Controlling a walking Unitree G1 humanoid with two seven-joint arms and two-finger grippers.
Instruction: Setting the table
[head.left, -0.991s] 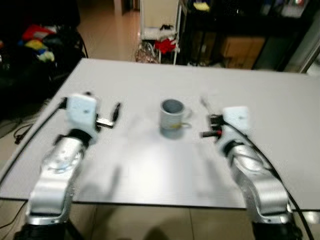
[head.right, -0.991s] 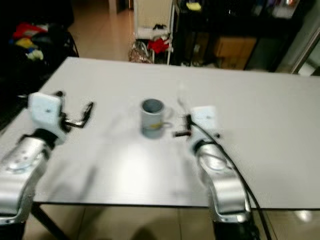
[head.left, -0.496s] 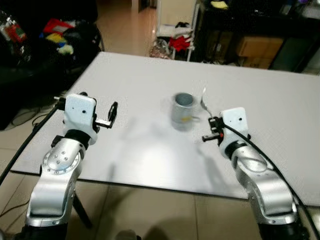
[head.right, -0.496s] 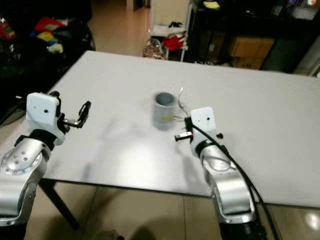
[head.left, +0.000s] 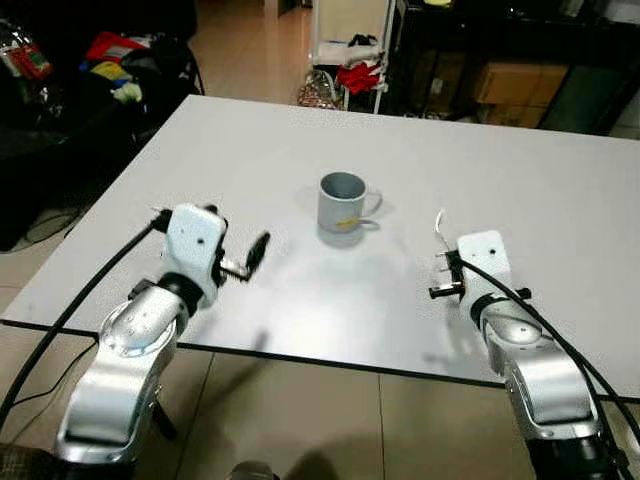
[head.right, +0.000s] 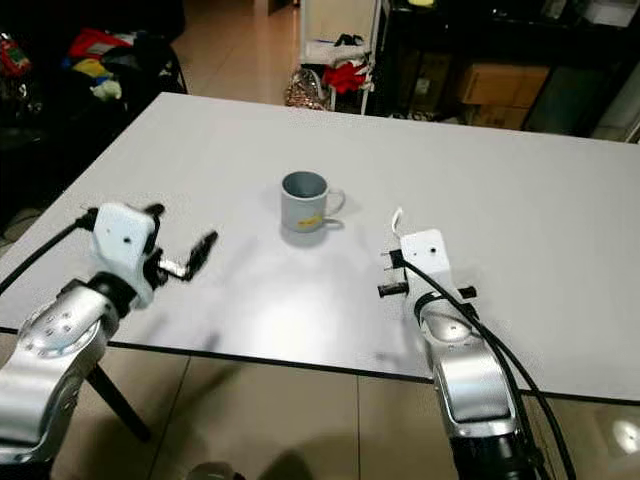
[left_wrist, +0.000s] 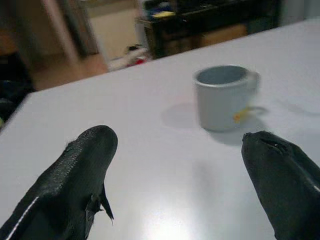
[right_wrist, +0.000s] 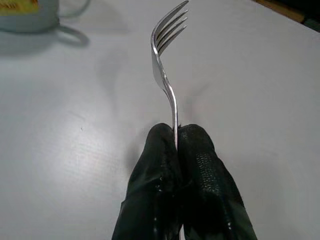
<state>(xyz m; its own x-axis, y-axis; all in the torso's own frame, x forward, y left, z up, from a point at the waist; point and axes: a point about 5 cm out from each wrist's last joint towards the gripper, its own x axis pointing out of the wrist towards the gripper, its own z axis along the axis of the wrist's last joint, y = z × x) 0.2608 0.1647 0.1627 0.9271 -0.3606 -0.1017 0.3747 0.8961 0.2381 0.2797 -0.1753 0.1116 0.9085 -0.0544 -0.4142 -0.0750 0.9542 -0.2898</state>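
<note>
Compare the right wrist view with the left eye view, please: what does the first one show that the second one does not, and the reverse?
The right wrist view makes plain the fork's four tines and its handle pinched between the right gripper's shut black fingers. The left eye view adds the left gripper, open above the white table, both silver arms, and the dark shelves and clutter beyond the far edge. Shared by both: the grey mug with a yellow mark, the fork, and the table top.
</note>
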